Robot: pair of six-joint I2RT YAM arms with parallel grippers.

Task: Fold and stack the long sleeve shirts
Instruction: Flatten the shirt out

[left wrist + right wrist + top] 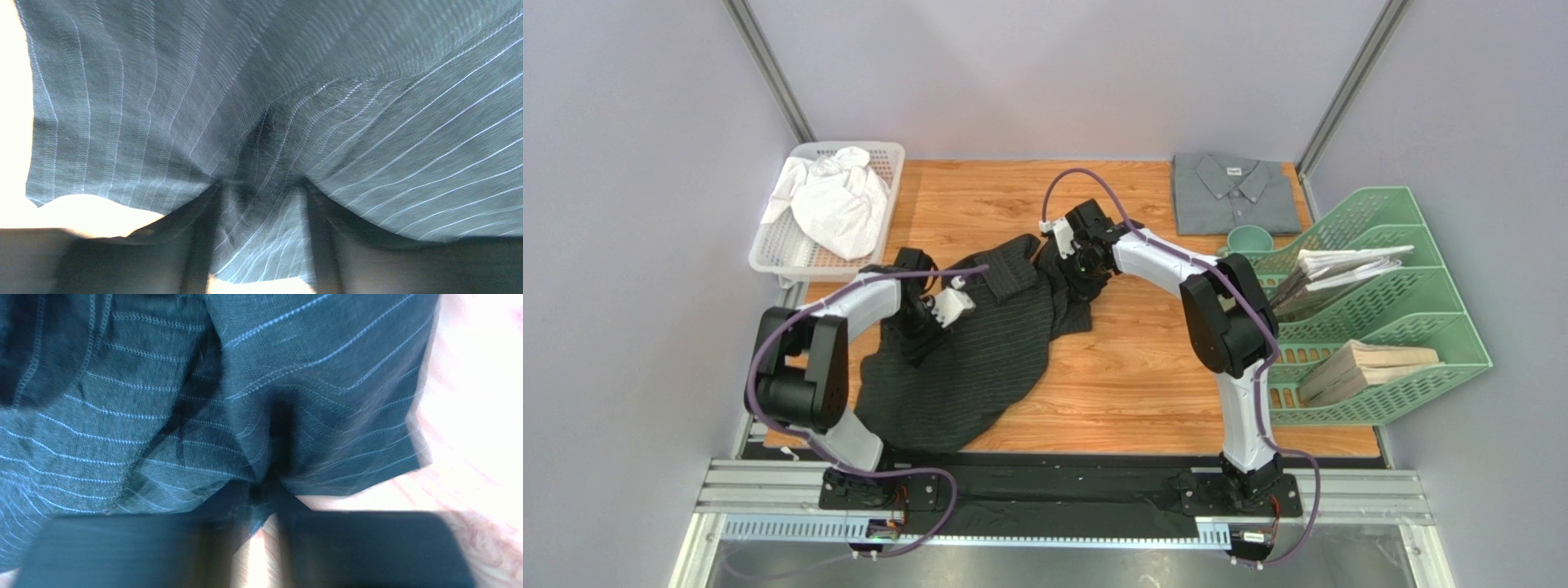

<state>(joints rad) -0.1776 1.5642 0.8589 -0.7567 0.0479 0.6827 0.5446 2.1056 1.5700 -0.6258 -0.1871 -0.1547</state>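
Note:
The black pinstriped shirt (983,349) lies spread and rumpled on the wooden table, left of centre. My left gripper (946,306) is closing on a fold of it at its left upper part; the left wrist view shows the striped cloth (258,233) between the dark fingers (199,245). My right gripper (1081,263) is shut on the shirt's upper right edge; the right wrist view shows the cloth (270,447) bunched into the jaws. The grey shirt (1234,194) lies folded, collar up, at the back right.
A white basket (775,251) with white cloth (836,196) stands at the back left. A green tiered rack (1425,294) with papers and a green cup (1249,240) stand at the right. Bare wood (1136,368) lies right of the black shirt.

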